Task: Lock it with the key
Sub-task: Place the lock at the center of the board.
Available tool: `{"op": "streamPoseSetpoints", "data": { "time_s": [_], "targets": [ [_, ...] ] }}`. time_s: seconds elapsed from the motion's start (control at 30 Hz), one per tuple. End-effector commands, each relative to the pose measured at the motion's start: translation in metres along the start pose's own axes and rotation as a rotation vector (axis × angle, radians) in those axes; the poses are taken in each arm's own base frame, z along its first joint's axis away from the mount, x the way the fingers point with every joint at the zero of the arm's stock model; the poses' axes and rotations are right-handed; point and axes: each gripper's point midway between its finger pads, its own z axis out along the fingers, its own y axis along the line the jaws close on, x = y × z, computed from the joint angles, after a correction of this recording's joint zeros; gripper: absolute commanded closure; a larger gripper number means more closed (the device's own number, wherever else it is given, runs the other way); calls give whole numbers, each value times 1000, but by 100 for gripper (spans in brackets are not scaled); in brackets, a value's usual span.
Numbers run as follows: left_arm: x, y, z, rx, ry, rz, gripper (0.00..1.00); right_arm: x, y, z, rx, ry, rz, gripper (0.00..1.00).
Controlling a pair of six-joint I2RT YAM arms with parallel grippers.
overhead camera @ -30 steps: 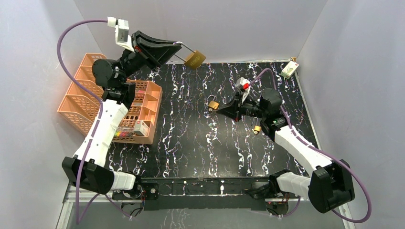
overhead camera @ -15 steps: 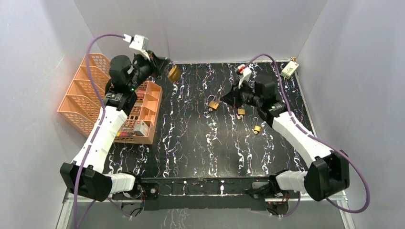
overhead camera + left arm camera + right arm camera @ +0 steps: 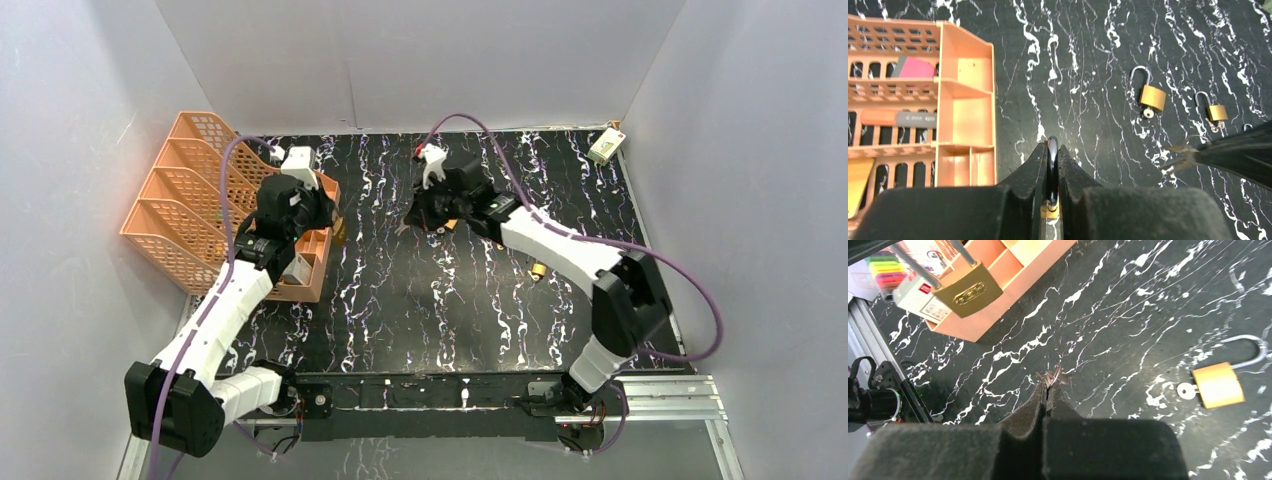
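Silver metal key [image 3: 1049, 376] nipped tight in the right pincer [image 3: 1047, 389], tip poking forward. The left pincer [image 3: 1052, 149] is squeezed on the steel shackle [image 3: 915, 265] of the large brass padlock [image 3: 968, 290], which hangs beside the orange plastic organiser [image 3: 1013, 270]. Padlock sits left of the key across the black marbled bench [image 3: 430, 300] — near, not touching — body end slanting keyward; both arms must converge, I'd say.

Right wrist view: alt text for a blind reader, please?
The black tool pinches what looks like a key above a black marbled table. A brass padlock hangs upper left near an orange tray; a smaller open padlock lies right.
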Motion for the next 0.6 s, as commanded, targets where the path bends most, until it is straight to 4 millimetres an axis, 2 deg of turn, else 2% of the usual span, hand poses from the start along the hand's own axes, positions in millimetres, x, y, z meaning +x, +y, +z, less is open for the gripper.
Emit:
{"op": "streamPoseSetpoints", "data": {
  "time_s": [0.0,0.2,0.37,0.57],
  "targets": [
    [-12,-1,-3,-14,-125,-66,100,2,22,32,-46,25,59,100],
    [13,4,9,-22,-210,-75,100,20,43,76,-121,77,123,100],
    [31,9,19,-37,-254,-67,100,32,54,94,-157,104,155,100],
    [44,5,34,-26,-235,-61,100,42,52,113,-171,99,216,100]
  ]
}}
